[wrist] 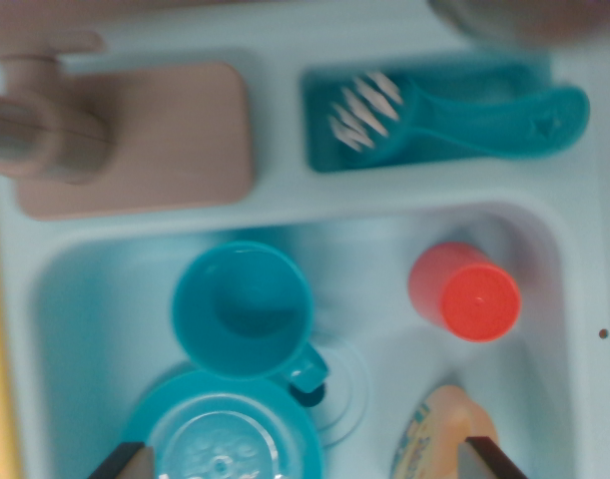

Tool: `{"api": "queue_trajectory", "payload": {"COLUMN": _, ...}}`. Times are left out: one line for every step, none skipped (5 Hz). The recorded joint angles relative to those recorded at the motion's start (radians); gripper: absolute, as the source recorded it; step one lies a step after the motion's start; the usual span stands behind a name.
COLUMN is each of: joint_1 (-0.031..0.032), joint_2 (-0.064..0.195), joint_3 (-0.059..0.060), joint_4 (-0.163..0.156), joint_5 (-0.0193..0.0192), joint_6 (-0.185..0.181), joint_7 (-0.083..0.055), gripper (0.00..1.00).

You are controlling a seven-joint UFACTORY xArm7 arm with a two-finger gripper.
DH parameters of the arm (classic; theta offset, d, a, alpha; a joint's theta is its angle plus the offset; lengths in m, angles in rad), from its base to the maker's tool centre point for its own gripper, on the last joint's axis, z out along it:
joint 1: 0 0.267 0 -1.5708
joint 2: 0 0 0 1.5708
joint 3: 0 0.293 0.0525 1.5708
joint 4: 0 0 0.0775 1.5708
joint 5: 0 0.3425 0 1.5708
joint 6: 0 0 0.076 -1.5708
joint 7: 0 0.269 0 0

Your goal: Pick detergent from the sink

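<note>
The detergent bottle point(436, 431) is peach-orange with a printed label and lies in the pale blue sink point(95, 299) at the wrist view's bottom right, partly cut off by the frame edge. My gripper point(309, 467) is open, with only its two dark fingertips showing at the bottom edge. The right fingertip point(492, 457) overlaps the bottle's right side. The left fingertip point(125, 462) sits over the rim of a teal plate. Nothing is held between the fingers.
A teal cup point(243, 309) stands mid-sink, above a teal plate point(155, 419). A red-orange tumbler point(469, 294) stands just above the bottle. A teal brush point(454, 115) lies in the upper compartment. A beige faucet point(45, 130) and board point(175, 135) are upper left.
</note>
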Motion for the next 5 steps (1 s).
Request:
{"api": "queue_trajectory", "payload": {"joint_1": 0.0, "joint_2": 0.0, "joint_3": 0.0, "joint_4": 0.0, "joint_5": 0.0, "joint_6": 0.0, "joint_7": 0.0, "gripper": 0.0}}
{"api": "queue_trajectory", "payload": {"joint_1": -0.0088, "joint_2": 0.006, "joint_3": -0.009, "joint_4": -0.042, "joint_5": 0.0002, "joint_6": -0.045, "joint_7": -0.009, "gripper": 0.0}}
{"api": "queue_trajectory", "payload": {"joint_1": -0.0088, "joint_2": 0.006, "joint_3": -0.009, "joint_4": -0.042, "joint_5": 0.0002, "joint_6": -0.045, "joint_7": -0.009, "gripper": 0.0}}
{"api": "queue_trajectory", "payload": {"joint_1": -0.0172, "joint_2": 0.012, "joint_3": -0.018, "joint_4": -0.083, "joint_5": 0.0004, "joint_6": -0.089, "joint_7": -0.018, "gripper": 0.0}}
{"api": "queue_trajectory", "payload": {"joint_1": -0.0172, "joint_2": 0.012, "joint_3": -0.018, "joint_4": -0.083, "joint_5": 0.0004, "joint_6": -0.089, "joint_7": -0.018, "gripper": 0.0}}
